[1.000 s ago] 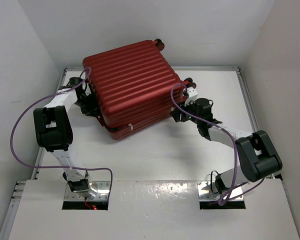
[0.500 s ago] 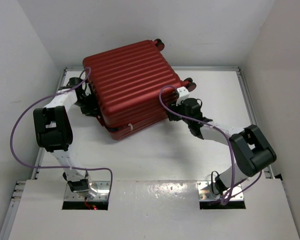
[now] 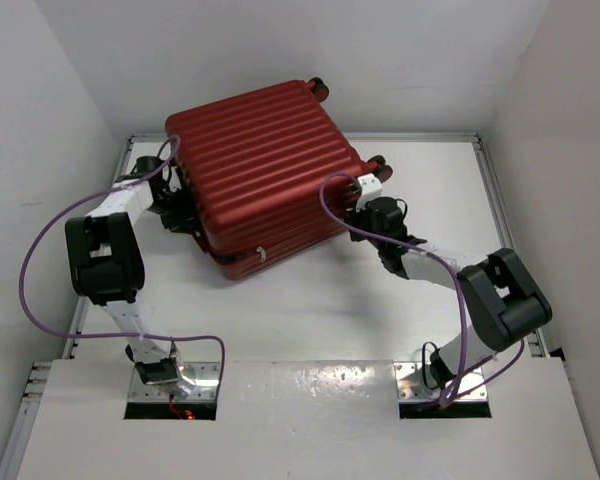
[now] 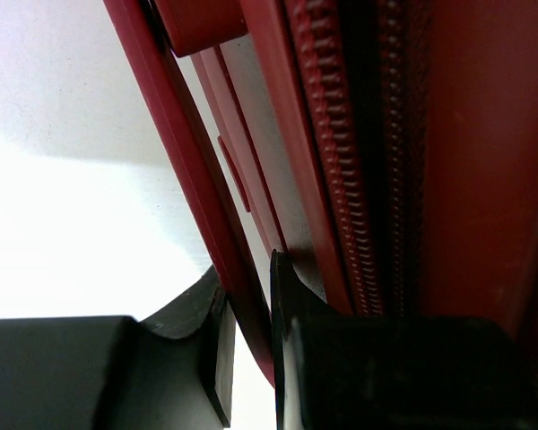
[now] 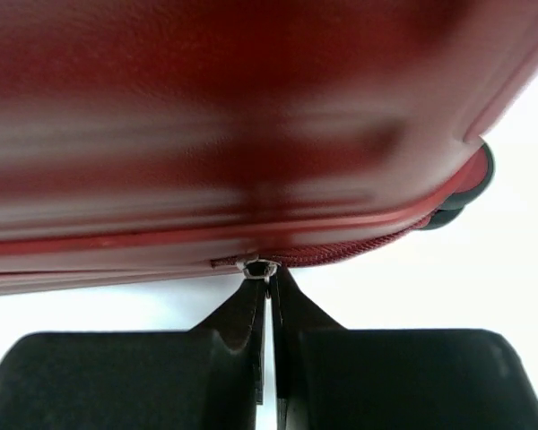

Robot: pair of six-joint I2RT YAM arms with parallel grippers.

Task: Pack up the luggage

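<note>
The luggage, a dark red ribbed hard-shell case, lies closed on the white table, its small black wheels at the right. My left gripper is at its left side. In the left wrist view the gripper is shut on a thin red strip of the luggage beside the zipper teeth. My right gripper is pressed to the right side. In the right wrist view its jaws are shut on the small metal zipper pull under the shell.
White walls close in the table at the left, back and right. A metal rail runs along the table's edges. Purple cables loop off both arms. A black wheel shows at the luggage's corner in the right wrist view.
My right arm has swung left against the luggage's side and its jaws have shut on the zipper pull. The left arm and the luggage have not moved.
</note>
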